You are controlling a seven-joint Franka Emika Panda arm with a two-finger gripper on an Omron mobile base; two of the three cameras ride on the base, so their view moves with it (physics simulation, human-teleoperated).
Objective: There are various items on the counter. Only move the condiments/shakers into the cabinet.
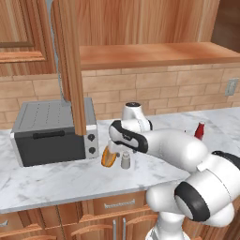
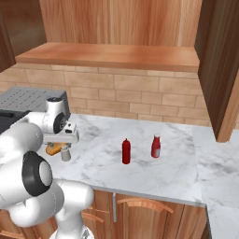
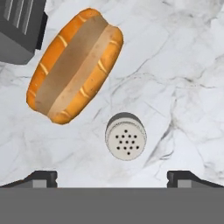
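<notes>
The small grey shaker [image 3: 125,136] stands upright on the white marble counter [image 3: 183,65], seen from above with its holed cap. My gripper [image 3: 114,178] hangs over it, open, fingertips [image 3: 41,178] wide apart and nothing between them. In the base views the hand [image 1: 124,136] points down just above the shaker [image 1: 125,161] [image 2: 66,153]. The orange-brown bun [image 3: 74,65] [image 1: 108,157] lies right beside the shaker. Two red bottles [image 2: 126,151] [image 2: 156,146] stand further right on the counter; one red bottle [image 1: 199,131] peeks from behind my arm. The cabinet shelf [image 1: 154,54] [image 2: 112,56] runs above.
A grey toaster oven [image 1: 51,133] [image 3: 19,26] sits on the counter just left of the bun. The cabinet's narrow wooden door [image 1: 70,61] stands open, hanging over the oven's right end. Brick wall behind; drawers [image 1: 117,206] below the counter edge.
</notes>
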